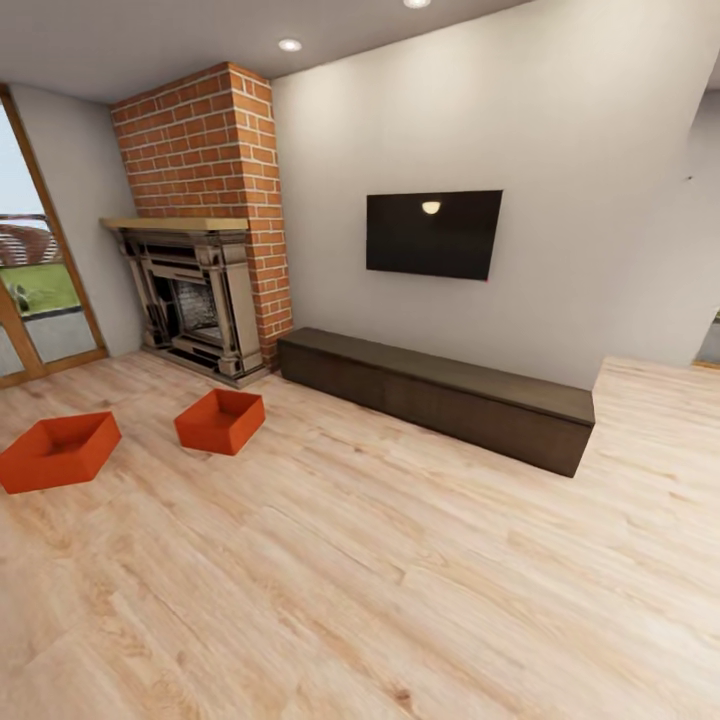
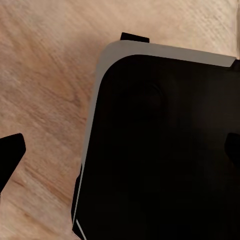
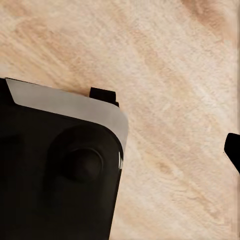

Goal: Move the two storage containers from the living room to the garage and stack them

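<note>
Head view: the living room, seen from my head camera. Two orange-red bins stand on the plank floor, both open side up. The left bin lies near the glass door; the right bin sits in front of the fireplace, near its hearth. The two are close but apart, not touching. A brick chimney rises above the mantel. To its right a long dark bench runs along the wall, under a wall-mounted TV.

Left wrist view: my base, a black body with a grey rim, over the plank floor. One dark fingertip of my left gripper shows at one edge and another at the opposite edge, so its fingers stand wide apart, with nothing between them.

Right wrist view: the same black, grey-rimmed base over the planks. A single dark fingertip of my right gripper shows at the edge; whether that gripper is spread or closed I cannot tell.
</note>
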Controlling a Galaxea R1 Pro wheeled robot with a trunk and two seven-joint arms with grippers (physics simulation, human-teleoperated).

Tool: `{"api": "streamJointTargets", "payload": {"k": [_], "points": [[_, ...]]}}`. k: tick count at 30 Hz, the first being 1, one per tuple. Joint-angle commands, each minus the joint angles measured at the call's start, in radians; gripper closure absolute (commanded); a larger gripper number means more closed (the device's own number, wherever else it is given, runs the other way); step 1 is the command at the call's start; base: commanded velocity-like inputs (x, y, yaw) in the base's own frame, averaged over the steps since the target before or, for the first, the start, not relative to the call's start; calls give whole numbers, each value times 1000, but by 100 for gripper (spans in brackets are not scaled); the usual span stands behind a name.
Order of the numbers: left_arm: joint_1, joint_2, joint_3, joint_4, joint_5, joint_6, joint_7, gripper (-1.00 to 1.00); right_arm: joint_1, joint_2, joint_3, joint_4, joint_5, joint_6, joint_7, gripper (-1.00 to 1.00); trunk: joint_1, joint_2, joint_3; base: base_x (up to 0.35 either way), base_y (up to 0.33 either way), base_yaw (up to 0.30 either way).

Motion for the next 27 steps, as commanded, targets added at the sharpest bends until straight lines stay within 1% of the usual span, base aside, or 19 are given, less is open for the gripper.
{"api": "streamJointTargets", "payload": {"k": [1, 12, 22, 27], "points": [[0, 0, 1, 0, 5, -2, 1, -100, -1, 1, 8, 2, -8, -5, 0, -100, 1, 0, -1, 323, 0, 2], [0, 0, 1, 0, 5, -2, 1, -100, -1, 2, 8, 2, -8, -5, 0, -100, 1, 0, -1, 323, 0, 6], [0, 0, 1, 0, 5, -2, 1, -100, -1, 2, 8, 3, -8, -5, 0, -100, 1, 0, -1, 323, 0, 239], [0, 0, 1, 0, 5, -2, 1, -100, -1, 1, 8, 3, -8, -6, 0, -100, 1, 0, -1, 323, 0, 76]]}}
